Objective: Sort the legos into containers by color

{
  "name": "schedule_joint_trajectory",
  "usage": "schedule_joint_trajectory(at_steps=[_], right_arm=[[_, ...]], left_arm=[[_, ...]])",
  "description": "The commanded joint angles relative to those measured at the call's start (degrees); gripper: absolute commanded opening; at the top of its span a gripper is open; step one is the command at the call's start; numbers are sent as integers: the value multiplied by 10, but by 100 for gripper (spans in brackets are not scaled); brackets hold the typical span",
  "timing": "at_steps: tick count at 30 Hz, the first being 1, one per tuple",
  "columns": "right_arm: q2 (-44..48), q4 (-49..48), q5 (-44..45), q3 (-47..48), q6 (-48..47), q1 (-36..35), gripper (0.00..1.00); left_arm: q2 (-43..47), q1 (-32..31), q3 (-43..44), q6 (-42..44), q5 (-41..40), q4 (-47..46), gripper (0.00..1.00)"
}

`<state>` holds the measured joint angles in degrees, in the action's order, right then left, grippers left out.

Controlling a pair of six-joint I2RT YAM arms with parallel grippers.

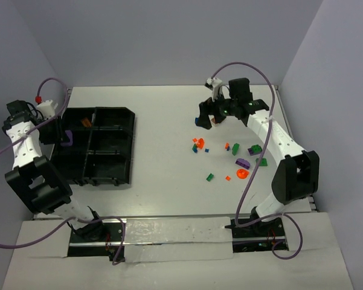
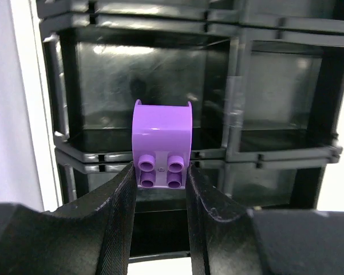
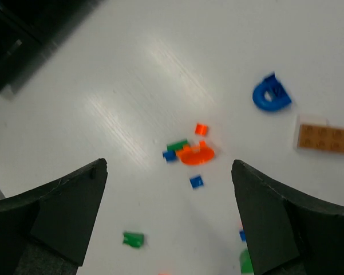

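Observation:
My left gripper (image 2: pixel 160 175) is shut on a purple rounded lego (image 2: pixel 161 134), holding it by its studded end above the containers, a black divided tray (image 2: pixel 236 86). From above, this gripper (image 1: pixel 65 138) hangs over the tray's left side (image 1: pixel 131 130), and an orange lego (image 1: pixel 86 122) lies in a back compartment. My right gripper (image 3: pixel 169 166) is open and holds nothing, raised over the loose legos. Below it lie a blue rounded piece (image 3: pixel 271 96), a brown brick (image 3: pixel 326 137), an orange rounded piece (image 3: pixel 196 153), a small blue brick (image 3: pixel 196 181) and a green brick (image 3: pixel 133 239).
More legos are scattered right of centre: green (image 1: pixel 235 148), purple (image 1: pixel 243 162), orange (image 1: pixel 241 174) and green (image 1: pixel 210 177). The right arm (image 1: pixel 278 136) reaches over them from the near right. Walls close in the table at the back and both sides.

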<state>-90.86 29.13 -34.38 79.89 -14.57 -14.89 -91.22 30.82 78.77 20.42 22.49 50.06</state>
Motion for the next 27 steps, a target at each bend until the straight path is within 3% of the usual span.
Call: schedule_joint_trajectory(at_steps=[1,8,15,22,24,27], right_arm=[[54,59,63,-52,-72,21,95],[71,100,106,-97,-98,60,93],[80,114,136,-125,-123,80,91],[83,134,165,-139,-151,91,88],[86,135,177,-148,-158,96,88],[93,137,188,-161,-164,103,87]], left_arm=[[-34,-7,0,-24,-60,-33,2],[-73,-37,9,-57,-98,-82,10],[-111,-60,22,-64,-121,-95,28],[-115,-62,21,-60,-156,-95,39],[-109,-61,22,-58,-159,-93,49],[-100,-61,26,-57,-155,-93,55]])
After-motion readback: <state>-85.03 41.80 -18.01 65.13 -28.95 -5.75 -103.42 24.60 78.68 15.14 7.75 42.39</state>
